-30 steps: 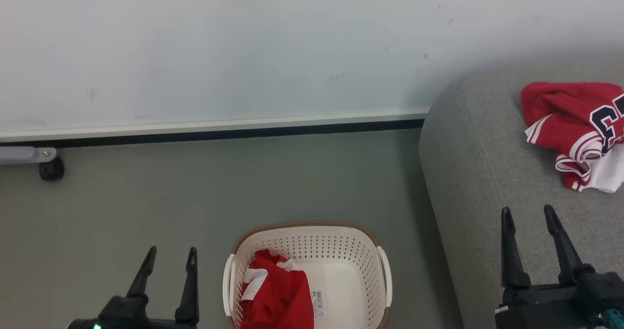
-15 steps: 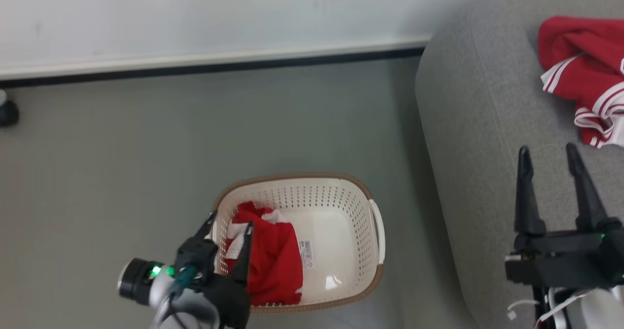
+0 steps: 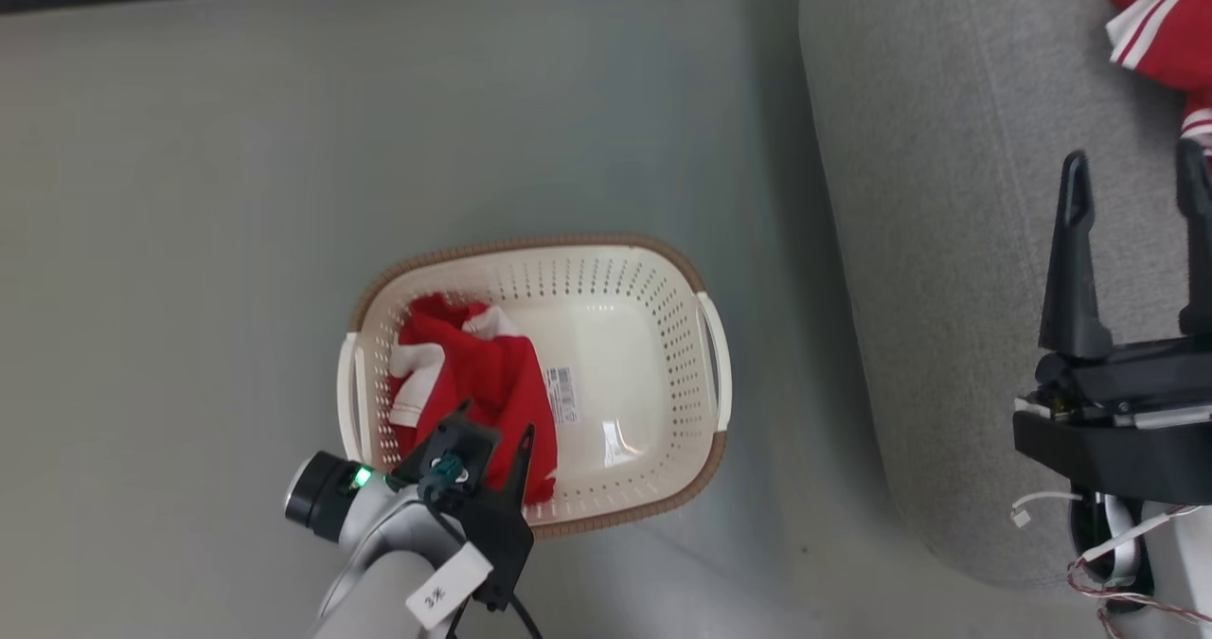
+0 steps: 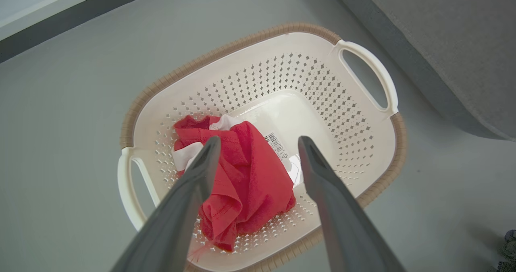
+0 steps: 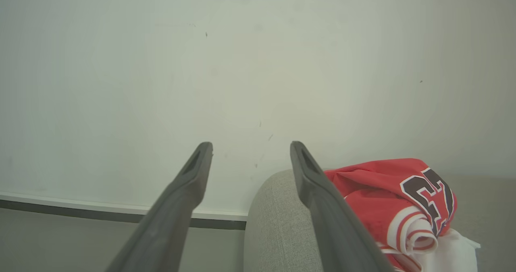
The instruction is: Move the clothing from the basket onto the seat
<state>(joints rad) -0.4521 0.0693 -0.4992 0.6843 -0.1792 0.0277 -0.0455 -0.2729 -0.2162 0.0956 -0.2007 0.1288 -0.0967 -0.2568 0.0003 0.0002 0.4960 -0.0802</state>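
**Listing contents: basket, sofa, two hands**

**Basket** (image 3: pixel 615 275) (image 4: pixel 225 50): cream, perforated, with a brown rim. It stands on the grey floor (image 3: pixel 189 194) near the sofa's rounded end but apart from it.
- Holds one crumpled red garment (image 3: pixel 473 374) (image 4: pixel 246 175) with white patches, bunched against the left wall.
- The rest of the bottom is bare apart from a barcode sticker (image 3: pixel 561 395) (image 4: pixel 276 143) just beside the cloth.

**Sofa** (image 3: pixel 928 194) (image 5: pixel 274 223): grey woven fabric.
- Carries a numbered garment (image 3: pixel 1165 33) (image 5: pixel 379 191), red with white striped trim and a dark number outlined in white.

**Left hand** (image 3: pixel 492 431) (image 4: pixel 258 143): fingers spread and holding nothing. It hangs over the basket's near rim, with one finger above the red garment and the other above the bare bottom.

**Right hand** (image 3: pixel 1131 156) (image 5: pixel 250 145): fingers spread and empty, above the sofa cushion near the numbered garment.

**Hidden or unclear**
- The head view cuts the numbered garment off at its top right corner.
- The number is folded and cannot be read in full.
- The left hand covers the red garment's near edge in the head view.
- Whether its fingers touch the cloth cannot be told.
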